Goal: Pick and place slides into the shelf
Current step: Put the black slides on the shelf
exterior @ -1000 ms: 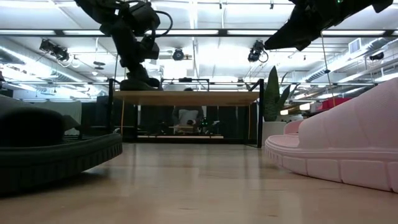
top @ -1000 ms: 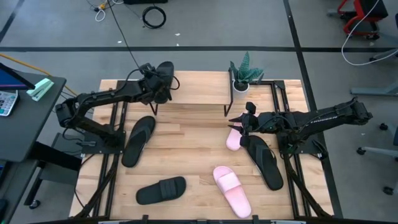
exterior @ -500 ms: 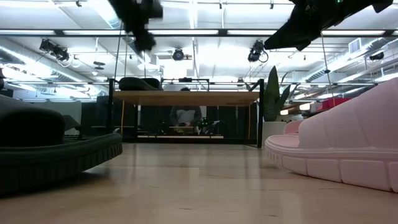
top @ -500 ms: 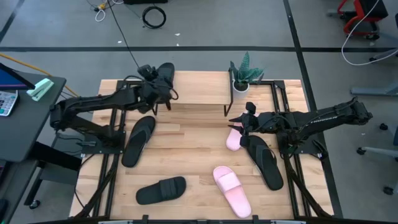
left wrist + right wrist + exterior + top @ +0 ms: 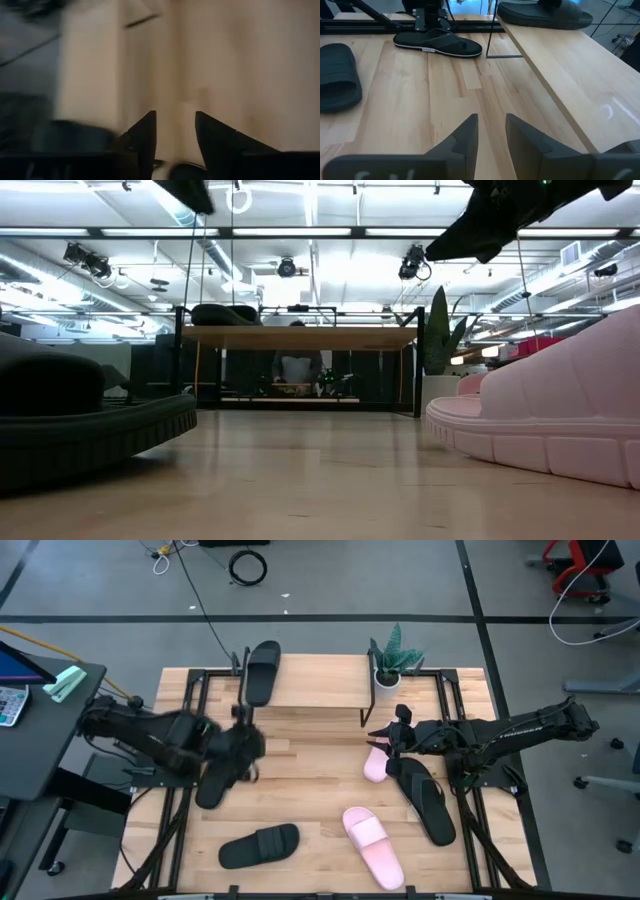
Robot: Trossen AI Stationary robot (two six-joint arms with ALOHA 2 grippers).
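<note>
A black slide [image 5: 262,670] lies sole down on the left end of the shelf's wooden top [image 5: 320,685]; the low view shows it there too [image 5: 225,313]. My left gripper [image 5: 240,745] is open and hovers, blurred, over the table near a thin black sandal [image 5: 215,780]. In its wrist view my left gripper [image 5: 175,132] has boards and dark footwear ahead. My right gripper [image 5: 385,738] is open above a pale pink slide [image 5: 375,765] and holds nothing. Flat on the table lie another thin black sandal [image 5: 432,802], a black slide [image 5: 260,845] and a second pink slide [image 5: 373,845].
A small potted plant [image 5: 388,662] stands at the shelf's right end. The right wrist view looks across the table at the thin sandal [image 5: 437,42], a black slide [image 5: 337,75] and the shelf top [image 5: 570,70]. Bare boards lie at the table's middle [image 5: 310,770].
My left gripper has let go of the black slide on the shelf's left end, risen, and swung fast toward the table's near edge, ending over the thin black sandal. The slide has stayed on the shelf top. My right arm has kept still.
</note>
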